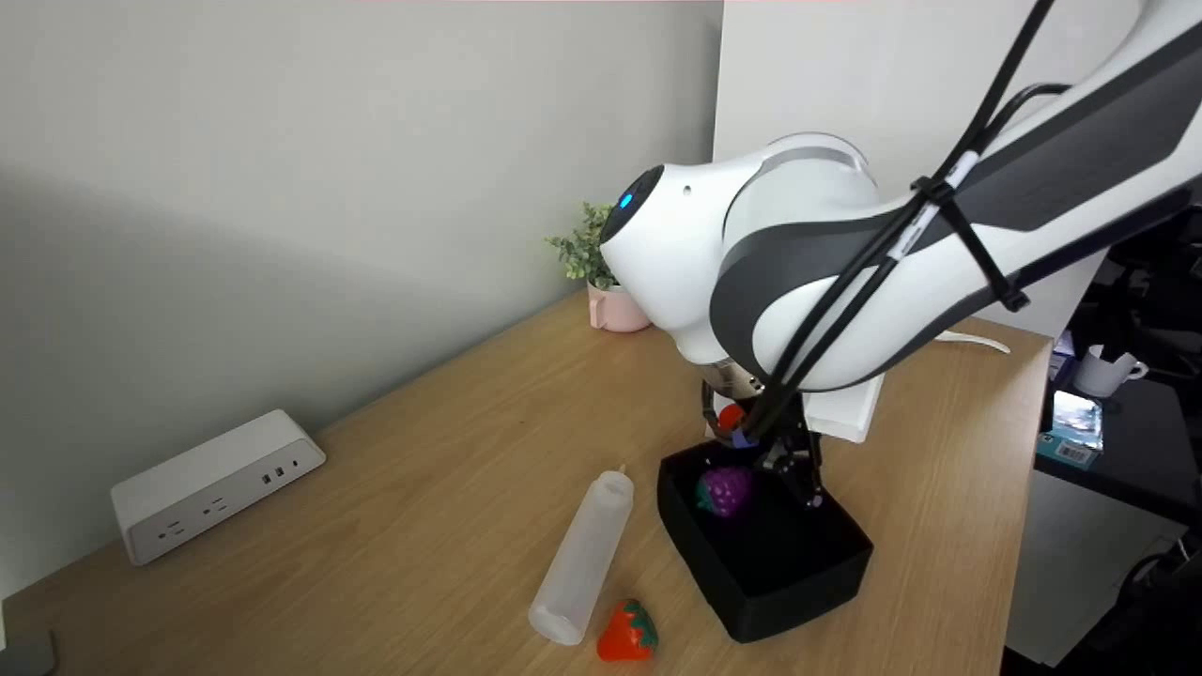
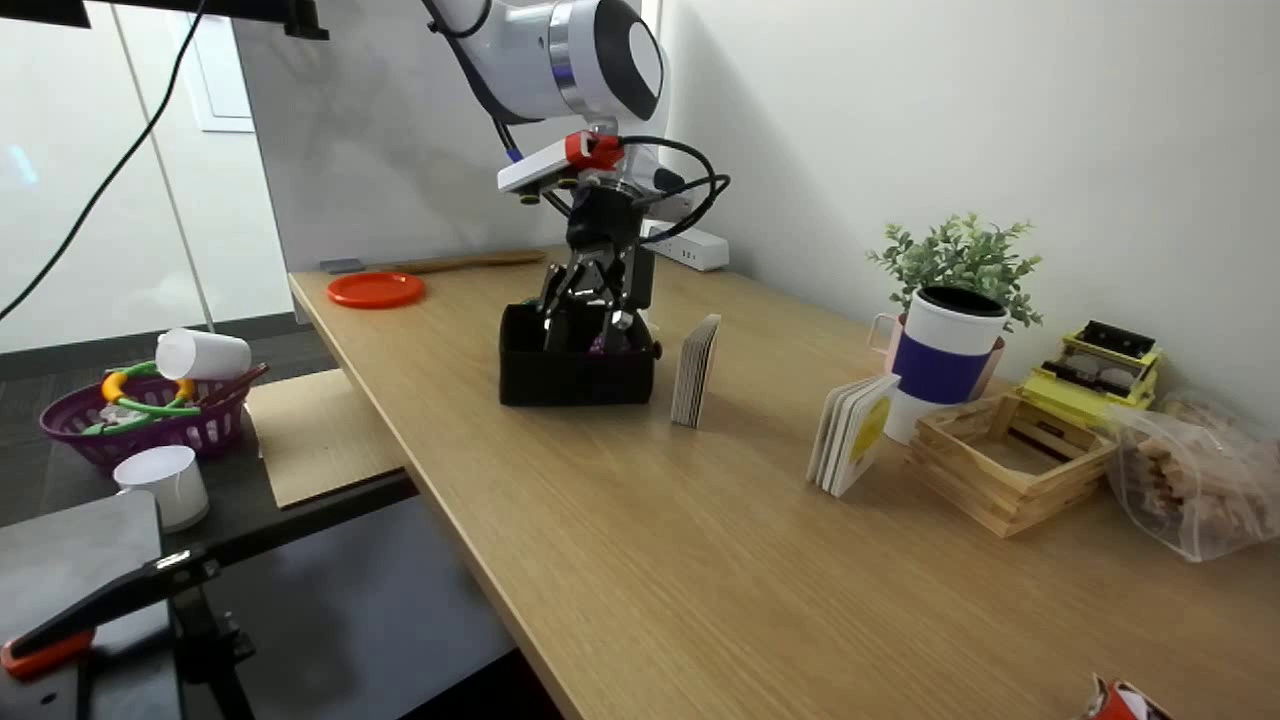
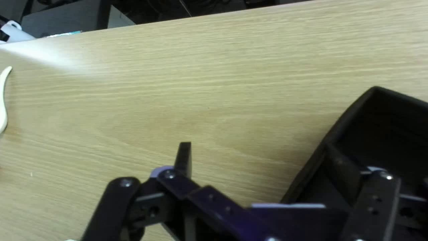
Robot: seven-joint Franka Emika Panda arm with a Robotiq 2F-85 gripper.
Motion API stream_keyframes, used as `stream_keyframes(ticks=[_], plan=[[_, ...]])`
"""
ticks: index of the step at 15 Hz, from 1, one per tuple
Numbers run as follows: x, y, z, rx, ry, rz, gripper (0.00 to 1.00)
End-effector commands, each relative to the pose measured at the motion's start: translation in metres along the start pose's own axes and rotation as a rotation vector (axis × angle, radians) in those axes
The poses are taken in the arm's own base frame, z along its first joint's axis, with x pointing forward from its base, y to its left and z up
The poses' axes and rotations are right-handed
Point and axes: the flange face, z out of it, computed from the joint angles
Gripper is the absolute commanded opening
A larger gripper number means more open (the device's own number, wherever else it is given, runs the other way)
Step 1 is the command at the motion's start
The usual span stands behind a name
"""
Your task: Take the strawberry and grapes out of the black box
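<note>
The strawberry (image 1: 629, 631) is out on the bench (image 1: 423, 526), eight o'clock of the black box (image 1: 808, 596) in an exterior view. The grapes (image 1: 725, 492) lie inside, at nine o'clock from the hand (image 3: 262, 164), which stands wide, carrying nothing. The next grasp likely calls for a shift toward nine. Contact with the black box: too dark to settle.
</note>
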Motion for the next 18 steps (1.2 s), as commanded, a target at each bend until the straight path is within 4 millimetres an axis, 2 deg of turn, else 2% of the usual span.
stream_keyframes(ticks=[1, 3, 11, 15, 18], plan=[[0.0, 0.0, 0.002, -0.009, -0.003, -0.013, 1.0], [0.0, 0.0, 0.002, -0.011, -0.002, -0.024, 1.0], [-0.004, 0.002, -0.01, -0.054, -0.005, 0.156, 1.0], [-0.004, -0.004, -0.025, -0.063, 0.027, 0.093, 1.0], [-0.003, -0.014, -0.039, -0.053, 0.07, -0.028, 1.0]])
